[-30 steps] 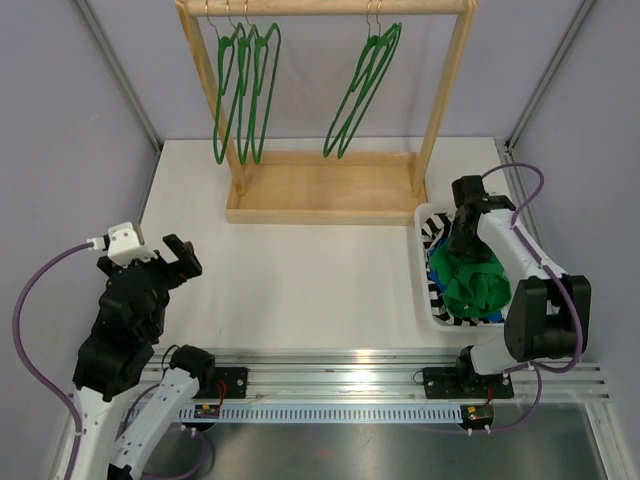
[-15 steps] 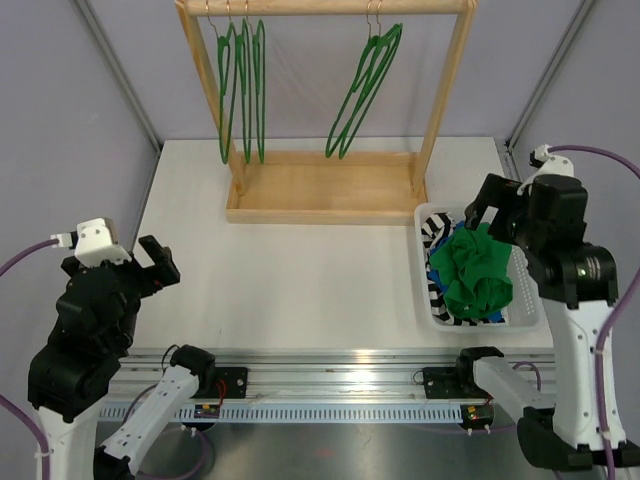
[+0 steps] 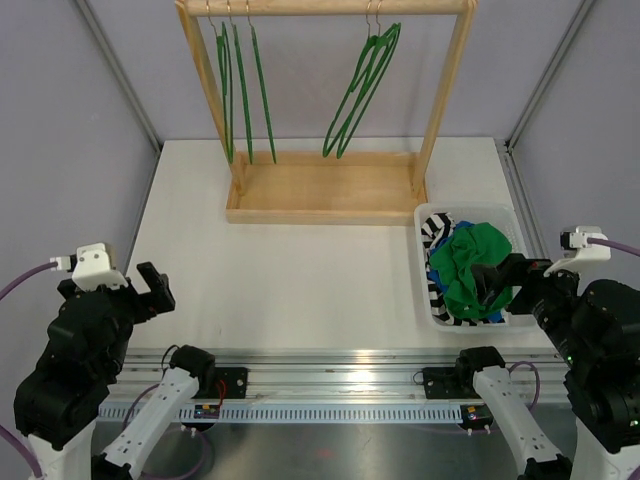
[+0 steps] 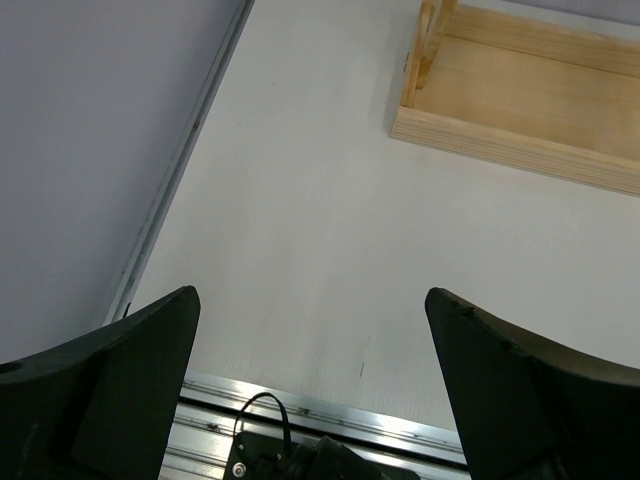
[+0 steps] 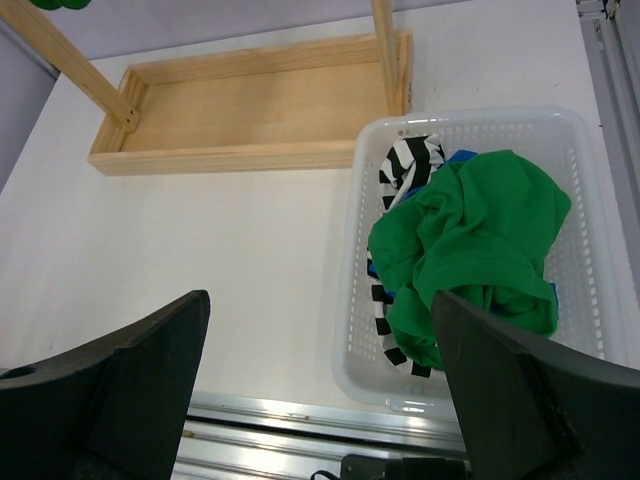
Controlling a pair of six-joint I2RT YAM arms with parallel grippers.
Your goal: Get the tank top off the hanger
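- Your left fingers point(image 3: 155, 290) are spread wide and hold nothing; in the left wrist view each one sits at an outer edge of the frame.
- Between and beneath them is plain white tabletop point(image 3: 290, 270).
- Ahead of the left fingers and off to their right is the near corner of the wooden rack point(image 3: 320, 190), well apart from them.
- Your right fingers point(image 3: 488, 282) are also spread wide and hold nothing.
- From above, they hang over the near part of a white basket point(image 5: 470, 118).
- The green tank top point(image 5: 470, 240) lies crumpled in that basket, below the right fingers and a little ahead of them, closer to their right-hand finger.
- It touches neither finger.
- Under the tank top, on the side toward the left-hand finger, a black-and-white striped garment point(image 5: 405, 165) shows, and a bit of blue cloth point(image 5: 458, 157) peeks out at the far edge.
- The green hangers point(image 3: 362, 90) hang from the rack's top rail, far ahead of both pairs of fingers: three toward the left end and two toward the right.
- The tank top is well apart from all of them.
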